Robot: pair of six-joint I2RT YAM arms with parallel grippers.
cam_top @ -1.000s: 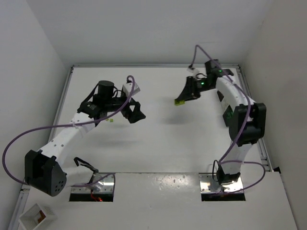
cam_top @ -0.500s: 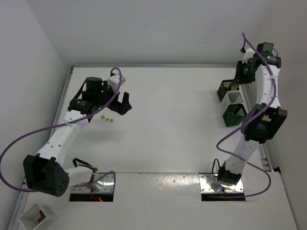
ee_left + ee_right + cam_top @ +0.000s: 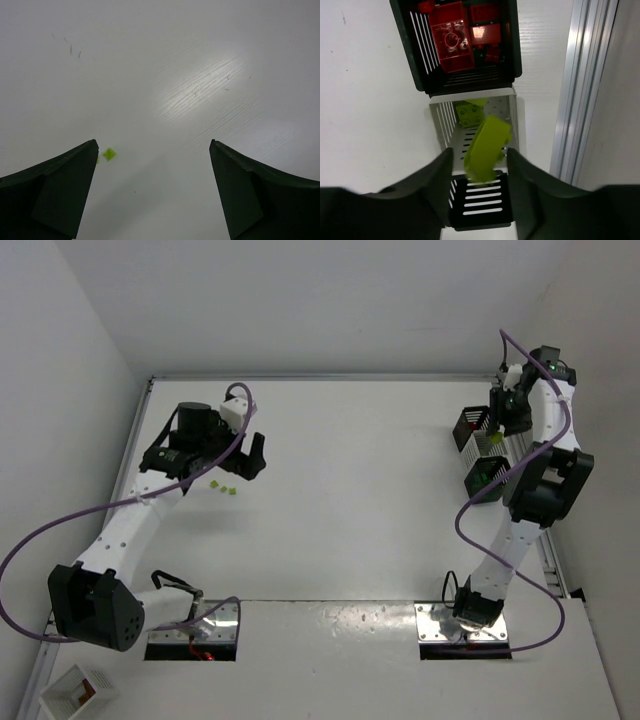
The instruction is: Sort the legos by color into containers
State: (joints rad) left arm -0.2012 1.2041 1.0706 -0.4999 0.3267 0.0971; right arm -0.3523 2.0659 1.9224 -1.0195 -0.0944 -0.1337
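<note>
Table [image 3: 360, 460] white. Right arm [image 3: 545, 440] is reached out to a row of three bins. Left arm [image 3: 130, 525] hangs over open table, well apart from them. In the wrist view the right gripper [image 3: 480, 154] is directly over the white bin [image 3: 440, 125]. The black bin [image 3: 515, 45] with red bricks [image 3: 451, 42] lies just ahead of its fingertips, and the third bin [image 3: 470, 480], with green inside, lies just behind them. Right jaws are partly spread, with a lime brick [image 3: 487, 145] tilted between them. A gap shows on the brick's left side, so I judge it let go or very nearly; contact with the other finger cannot be ruled out. More lime pieces [image 3: 469, 115] sit in the white bin below, so the colour match is right. Step in hand: dropping lime into its bin. Left gripper [image 3: 153, 143] is spread wide and empty, with a loose lime brick [image 3: 109, 154] on the table just inside its left finger; the top view shows two more close by. Next, as I judge it: right opens fully and lifts straight up clear of the bin walls. Left must shift sideways to centre that small brick between its fingers before lowering and closing; off-centre, the brick would be nudged away.
</note>
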